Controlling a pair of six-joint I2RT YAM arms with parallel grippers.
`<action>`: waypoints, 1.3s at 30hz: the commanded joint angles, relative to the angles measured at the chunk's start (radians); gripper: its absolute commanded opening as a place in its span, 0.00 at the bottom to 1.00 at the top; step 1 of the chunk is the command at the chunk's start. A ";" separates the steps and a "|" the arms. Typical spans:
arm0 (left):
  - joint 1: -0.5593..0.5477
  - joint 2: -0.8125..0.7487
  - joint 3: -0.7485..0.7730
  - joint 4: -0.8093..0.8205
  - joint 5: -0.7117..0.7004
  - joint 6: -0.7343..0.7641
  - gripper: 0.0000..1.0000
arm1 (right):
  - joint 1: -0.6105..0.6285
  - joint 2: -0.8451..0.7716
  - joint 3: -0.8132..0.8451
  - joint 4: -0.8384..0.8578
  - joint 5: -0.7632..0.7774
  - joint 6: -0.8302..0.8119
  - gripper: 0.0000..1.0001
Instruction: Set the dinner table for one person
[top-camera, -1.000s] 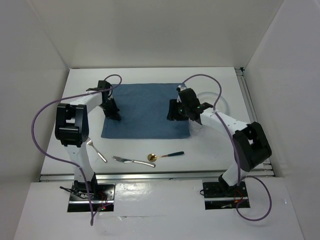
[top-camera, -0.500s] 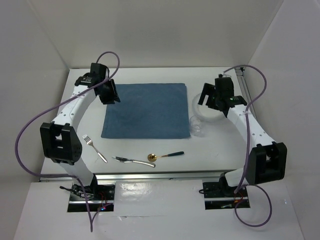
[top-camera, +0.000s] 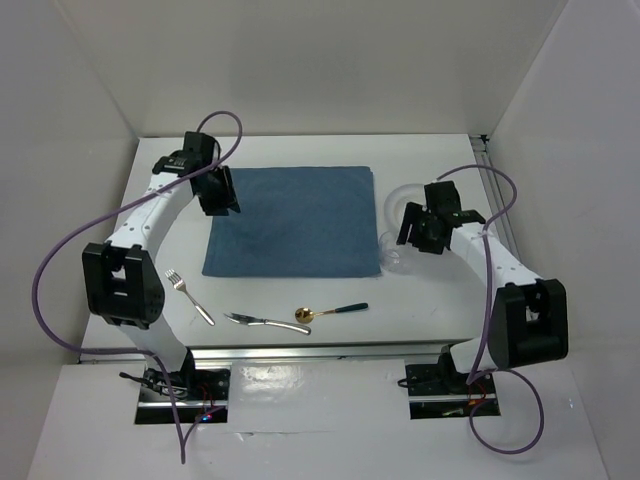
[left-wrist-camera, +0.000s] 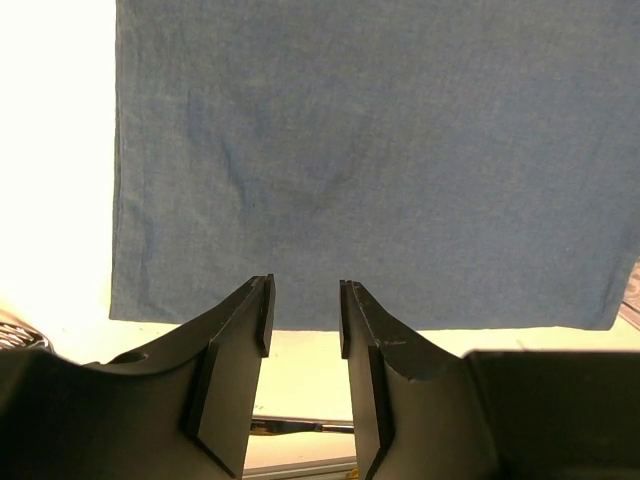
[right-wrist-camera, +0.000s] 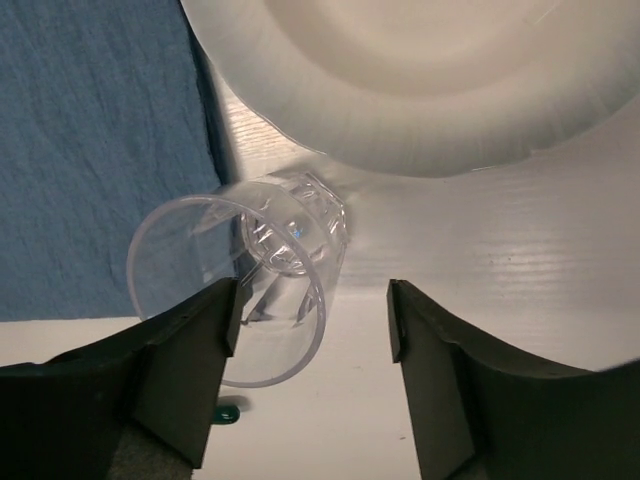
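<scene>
The white dinner table (top-camera: 440, 300) carries a blue placemat (top-camera: 290, 222) at its centre. My left gripper (top-camera: 222, 200) hovers over the mat's far left corner. In the left wrist view it (left-wrist-camera: 305, 315) stands open with nothing between its fingers, above the mat (left-wrist-camera: 370, 160). My right gripper (top-camera: 415, 238) hangs just right of the mat. It (right-wrist-camera: 312, 320) is open above a clear cup (right-wrist-camera: 250, 285) that stands by its left finger, next to a white plate (right-wrist-camera: 420, 80). The cup (top-camera: 392, 250) sits off the mat's near right corner.
A fork (top-camera: 188, 296), a knife (top-camera: 253, 321) and a gold spoon with a green handle (top-camera: 330, 312) lie in a row near the table's front edge. The plate (top-camera: 398, 200) is partly hidden under the right arm. A metal rail (top-camera: 492, 185) runs along the right edge.
Both grippers have moved. The left one rose over the far left corner and opened. The right one swung right over the plate, then came back above the cup.
</scene>
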 joint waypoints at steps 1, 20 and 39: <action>0.002 0.015 -0.010 0.014 0.004 0.014 0.48 | -0.007 0.013 -0.010 0.075 -0.018 0.020 0.69; -0.153 0.433 0.101 0.117 -0.037 -0.115 0.45 | 0.002 0.079 0.339 0.046 0.000 0.020 0.00; -0.211 0.385 0.111 0.052 -0.094 -0.095 0.45 | 0.112 0.693 0.947 0.000 0.146 0.104 0.00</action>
